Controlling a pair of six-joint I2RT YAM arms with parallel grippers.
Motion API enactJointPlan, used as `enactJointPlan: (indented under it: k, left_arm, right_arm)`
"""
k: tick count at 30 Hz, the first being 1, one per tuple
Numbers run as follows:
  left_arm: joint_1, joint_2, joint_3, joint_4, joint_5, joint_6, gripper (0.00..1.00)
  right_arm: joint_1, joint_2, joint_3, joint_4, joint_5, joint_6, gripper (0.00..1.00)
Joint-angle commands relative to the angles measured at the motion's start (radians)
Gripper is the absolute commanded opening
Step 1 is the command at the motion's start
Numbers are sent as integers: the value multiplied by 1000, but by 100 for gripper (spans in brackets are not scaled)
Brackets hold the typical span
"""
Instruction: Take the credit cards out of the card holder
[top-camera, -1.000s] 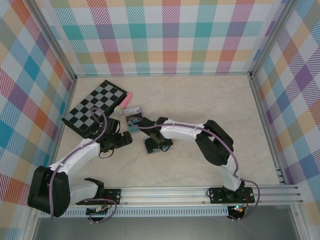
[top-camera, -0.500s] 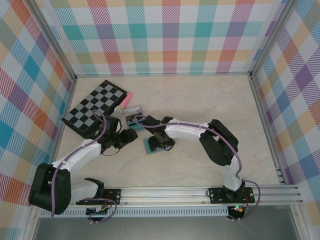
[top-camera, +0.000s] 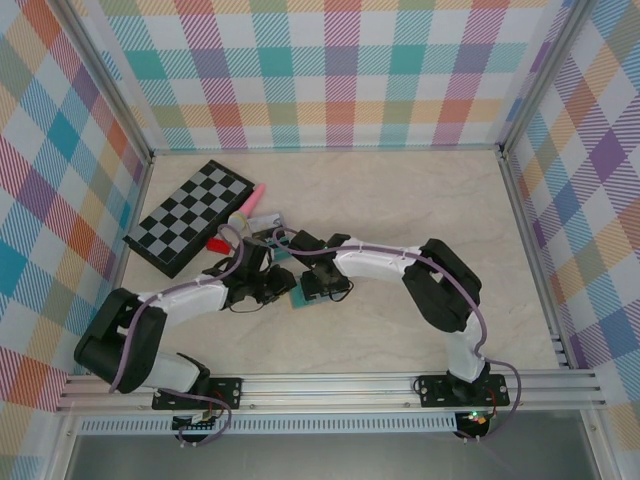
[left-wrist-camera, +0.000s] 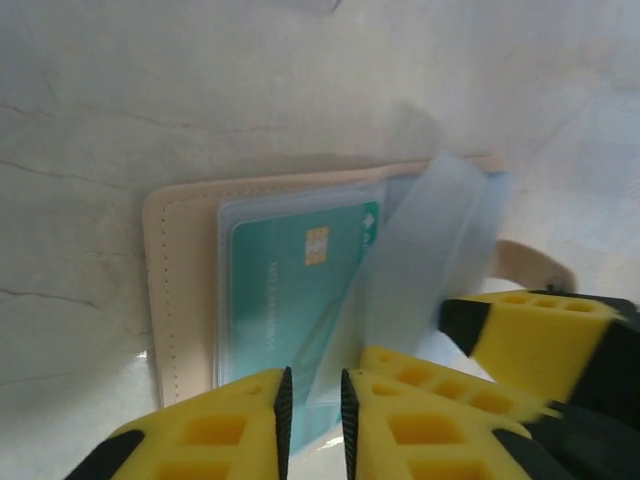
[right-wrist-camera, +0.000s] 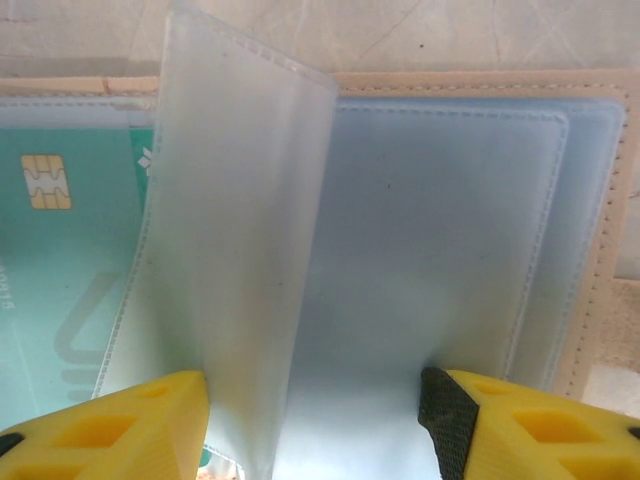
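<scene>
The card holder's (left-wrist-camera: 180, 300) clear sleeve (left-wrist-camera: 430, 240) (teal card (left-wrist-camera: 285, 300) beside it) is not pinched by the left gripper (left-wrist-camera: 314, 420); the right gripper's (right-wrist-camera: 315, 410) fingers are held apart over the holder.

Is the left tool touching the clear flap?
Cannot tell. Left wrist view: the clear flap ends between the left tool's fingers; contact is unclear.

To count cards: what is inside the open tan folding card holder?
One teal card with a gold chip, in a clear plastic sleeve. A raised frosted sleeve hides part of it and anything beneath.
</scene>
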Motion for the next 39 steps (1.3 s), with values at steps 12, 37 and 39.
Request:
enactJointPlan:
  k: [12, 37, 39]
  left_arm:
    - [-18, 121, 49, -107, -116, 74, 13]
    - [-33, 113, 101, -67, 23, 132, 16]
    - [-50, 103, 124, -82, 19, 148, 17]
  right_arm:
    - [-19, -21, -76, -13, 91, 93, 59]
    - [-79, -338, -200, 30, 160, 180, 63]
    - [-86, -365, -215, 73, 115, 151, 63]
